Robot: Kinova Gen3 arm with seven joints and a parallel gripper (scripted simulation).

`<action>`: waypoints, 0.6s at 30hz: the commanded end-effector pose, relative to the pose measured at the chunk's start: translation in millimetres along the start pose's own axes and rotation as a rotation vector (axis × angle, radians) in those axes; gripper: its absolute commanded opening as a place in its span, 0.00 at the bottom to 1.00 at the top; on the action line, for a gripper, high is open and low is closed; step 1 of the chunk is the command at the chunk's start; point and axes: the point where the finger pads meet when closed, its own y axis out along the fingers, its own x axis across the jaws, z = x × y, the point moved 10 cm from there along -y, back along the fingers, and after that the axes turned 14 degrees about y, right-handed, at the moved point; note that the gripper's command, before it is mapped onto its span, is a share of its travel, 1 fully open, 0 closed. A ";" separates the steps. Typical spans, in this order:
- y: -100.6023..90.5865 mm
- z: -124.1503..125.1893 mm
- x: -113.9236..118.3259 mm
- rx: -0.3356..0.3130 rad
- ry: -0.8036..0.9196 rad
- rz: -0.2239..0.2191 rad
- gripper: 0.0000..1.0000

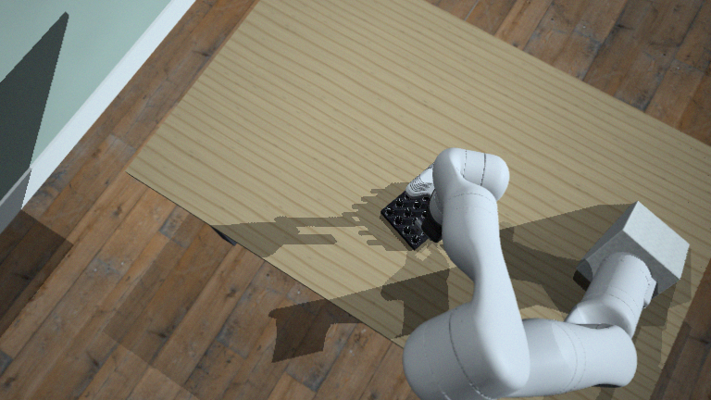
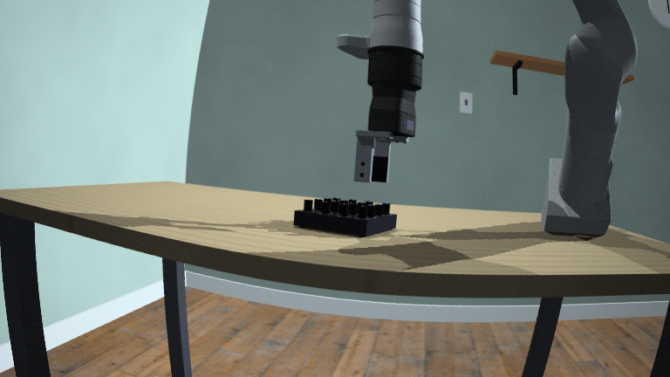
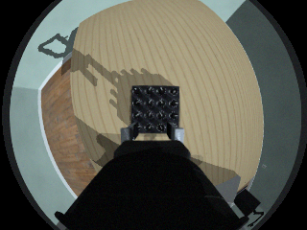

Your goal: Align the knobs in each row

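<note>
The knob box (image 2: 345, 222) stands on the worktop (image 2: 207, 234), its knobs (image 2: 345, 206) upright. The pincer (image 2: 372, 165) hangs above it, released, grasping nothing.

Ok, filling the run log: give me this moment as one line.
gripper: open, empty | position: above knob box, not touching | knob box: standing on table | knob pointing: unreadable

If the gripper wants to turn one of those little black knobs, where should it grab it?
Probably by the knob's round side wall, coming straight down from above. The knobs stand upright on the knob box, spaced apart, so their sides are free too. The gripper hangs open above them, fingers pointing down, holding nothing.
</note>
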 end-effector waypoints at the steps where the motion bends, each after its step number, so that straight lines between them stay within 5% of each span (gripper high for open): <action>1: -0.5 0.2 -0.1 0.002 0.000 0.000 1.00; 18: 0.4 -1.5 -0.8 0.002 0.010 -0.003 1.00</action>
